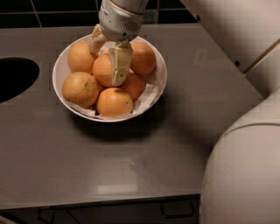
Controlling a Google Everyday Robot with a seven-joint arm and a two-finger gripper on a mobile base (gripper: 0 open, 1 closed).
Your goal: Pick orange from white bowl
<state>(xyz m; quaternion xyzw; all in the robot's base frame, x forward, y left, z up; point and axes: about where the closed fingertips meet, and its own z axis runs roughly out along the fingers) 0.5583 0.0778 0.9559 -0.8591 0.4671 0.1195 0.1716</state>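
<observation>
The two cream-coloured fingers (119, 65) of the robot's gripper (106, 65) stood spread to roughly an orange's width. They straddled the deep orange, round, dimpled fruit (103, 72) that sat topmost in the middle of the pile. One finger lay down the orange's right, nearer face and the other sat against its far left shoulder. Whether the pads were already pressing the skin could not be told.

The orange rested on its neighbours in the wide, shallow, glossy white bowl (55, 78), which was lined with crumpled white paper (146, 94). Five more oranges crowded around it: far left (80, 54), far right (143, 57), near left (80, 89), nearest (114, 102) and right of centre (134, 85).

The bowl stood on a smooth grey countertop (131, 166), towards its far side. A dark round opening (13, 78) lay to the left, and a black tiled wall (57, 6) ran behind. The robot's bulky white arm (245, 175) filled the right of the scene.

The orange looked firm and fairly heavy. Its pebbled skin should give some grip, but its round shape could let it roll out of a shallow hold. The safest hold would be across its widest middle, with the pads opposite each other. Lifting it might let the neighbours shift.
</observation>
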